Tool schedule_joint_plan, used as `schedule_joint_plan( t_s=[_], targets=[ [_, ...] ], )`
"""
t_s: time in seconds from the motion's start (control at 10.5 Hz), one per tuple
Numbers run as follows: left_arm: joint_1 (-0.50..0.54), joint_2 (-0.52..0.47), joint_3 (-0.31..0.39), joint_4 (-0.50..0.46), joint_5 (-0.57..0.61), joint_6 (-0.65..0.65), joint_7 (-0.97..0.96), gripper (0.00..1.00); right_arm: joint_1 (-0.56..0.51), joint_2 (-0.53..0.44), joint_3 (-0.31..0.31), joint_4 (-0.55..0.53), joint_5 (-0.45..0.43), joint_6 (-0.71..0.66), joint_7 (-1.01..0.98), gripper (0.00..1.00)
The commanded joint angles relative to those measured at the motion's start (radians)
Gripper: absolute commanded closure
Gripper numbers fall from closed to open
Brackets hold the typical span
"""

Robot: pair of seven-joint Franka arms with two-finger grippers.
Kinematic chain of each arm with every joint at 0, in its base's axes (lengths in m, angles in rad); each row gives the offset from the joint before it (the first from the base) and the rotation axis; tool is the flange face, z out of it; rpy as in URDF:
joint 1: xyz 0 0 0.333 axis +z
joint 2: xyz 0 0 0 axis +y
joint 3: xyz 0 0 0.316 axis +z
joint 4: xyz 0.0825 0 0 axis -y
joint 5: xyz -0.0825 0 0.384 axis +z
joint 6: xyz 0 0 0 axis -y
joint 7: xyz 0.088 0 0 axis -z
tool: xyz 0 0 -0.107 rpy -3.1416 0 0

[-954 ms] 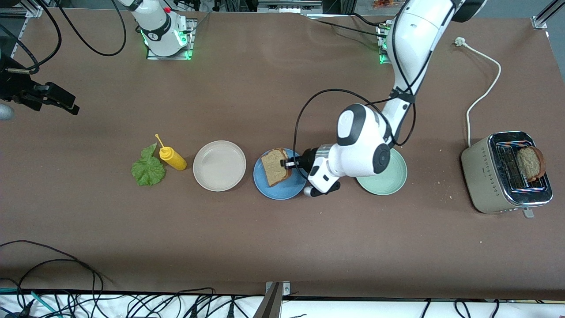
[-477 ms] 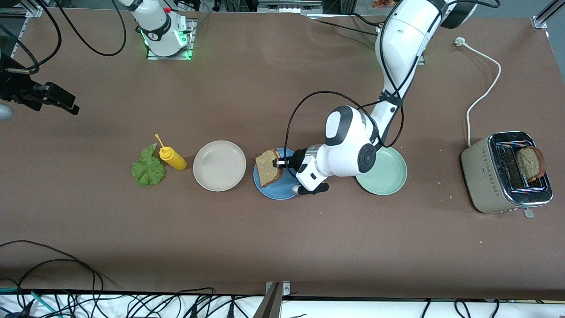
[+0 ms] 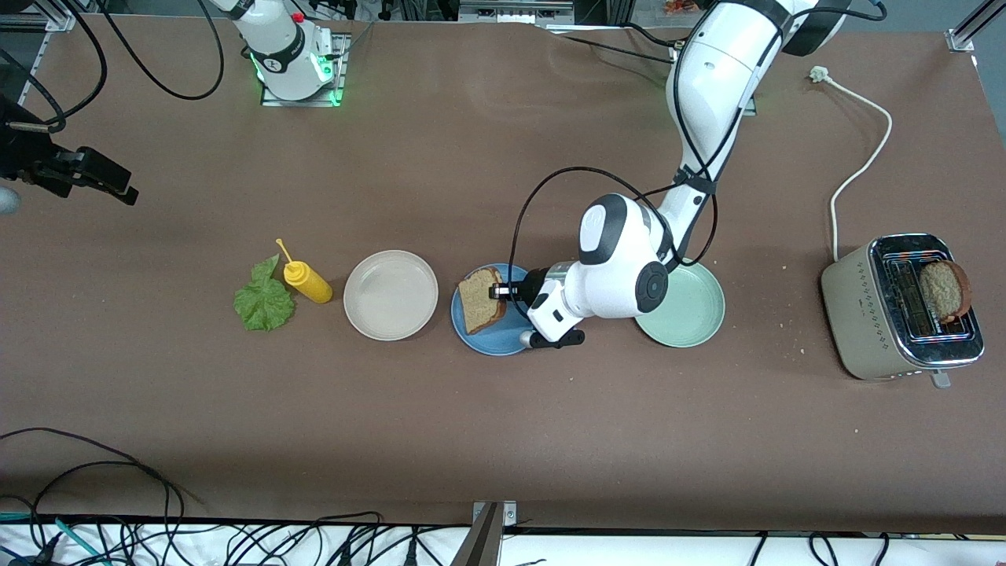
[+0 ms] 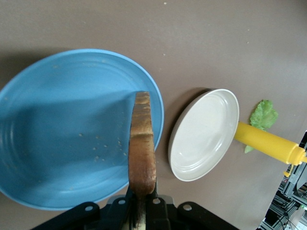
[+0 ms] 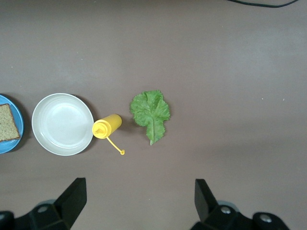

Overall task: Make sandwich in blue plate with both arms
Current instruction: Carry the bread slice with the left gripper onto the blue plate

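Work surface: a brown matte table (image 3: 471, 440), with a few crumbs near the toaster (image 3: 904, 310) at the left arm's end. A bread slice (image 3: 945, 291) stands up out of one toaster slot; its white cord (image 3: 860, 149) trails across the table to a loose plug. Black cables hang along the table edge nearest the front camera; metal framing runs along the edge where the bases stand.

Left gripper (image 3: 497, 292): over the blue plate (image 3: 491, 339), fingers clamped on the crust edge of a brown bread slice (image 3: 480, 300). The left wrist view shows the slice (image 4: 142, 148) edge-on, held above the plate (image 4: 57, 139); whether its low edge touches the plate cannot be told.

Right gripper (image 5: 139, 201): jaws spread wide, holding nothing, waiting high over the right arm's end of the table.

In a row toward that end from the blue plate: beige plate (image 3: 391, 295), yellow squeeze bottle (image 3: 306, 281) lying on its side, lettuce leaf (image 3: 263, 299) touching the bottle. A pale green plate (image 3: 692, 314) sits just beside the blue one toward the left arm's end.
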Motion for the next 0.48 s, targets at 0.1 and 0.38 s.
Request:
schedule_joint_plan(
  t_s=[0.1, 0.38],
  targets=[
    [0.022, 0.026, 0.008, 0.021, -0.019, -0.003, 0.053, 0.01, -0.004, 0.007, 0.001, 0.021, 0.0, -0.02, -0.007, 0.0],
    [0.069, 0.022, 0.011, 0.021, -0.013, -0.006, 0.056, 0.0, -0.004, 0.005, 0.001, 0.021, -0.001, -0.02, -0.008, 0.0]
  ],
)
